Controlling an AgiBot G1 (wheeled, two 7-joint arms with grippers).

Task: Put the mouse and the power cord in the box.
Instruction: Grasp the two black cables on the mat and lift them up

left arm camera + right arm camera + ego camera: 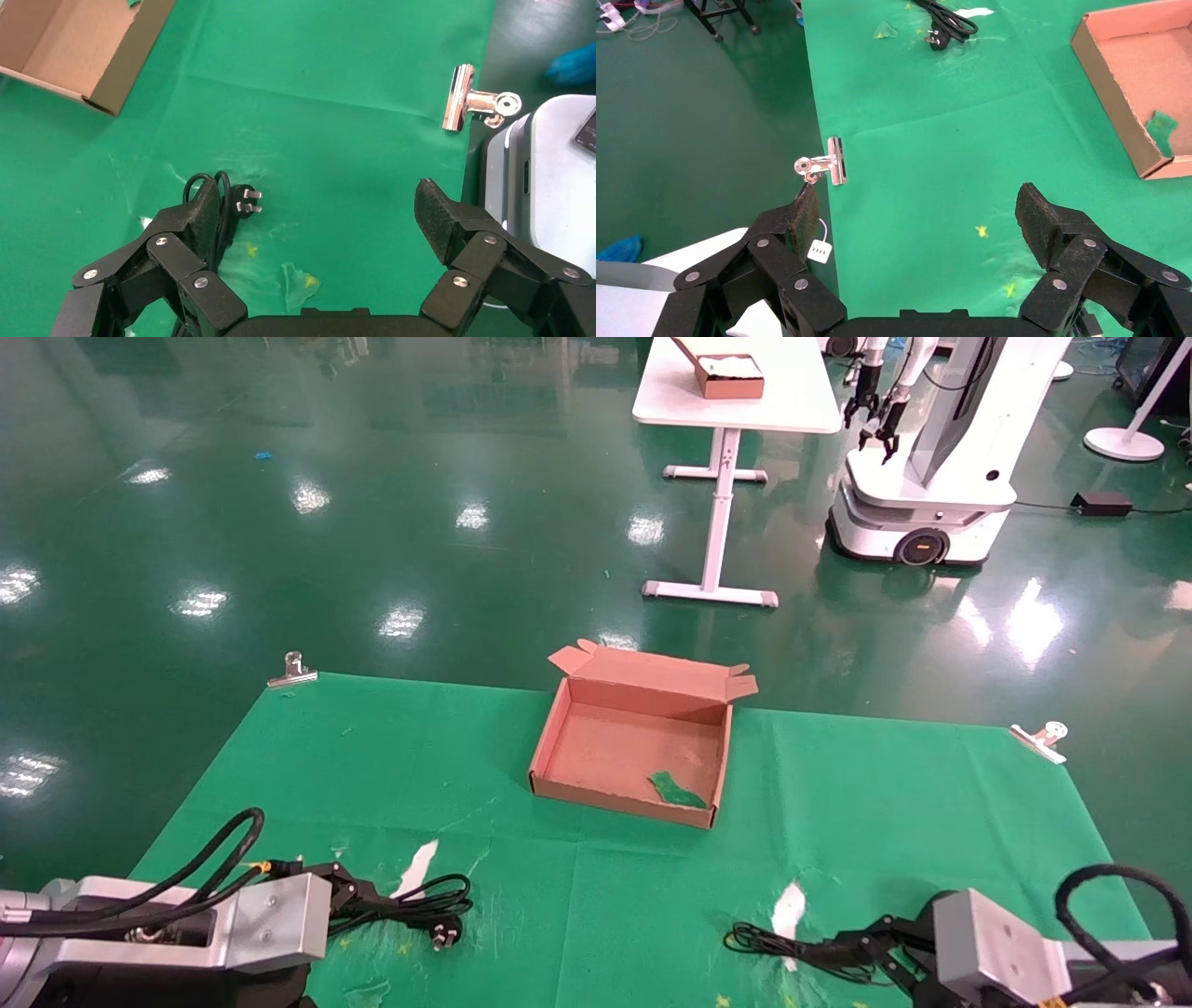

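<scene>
The left hand (316, 217) hung open over the desk (931, 803), its one finger (200, 210) just beside the power cord (424, 905). The right hand (916, 217) was open near a thin cable (773, 943). The box (559, 728) lay well ahead, between them.
</scene>
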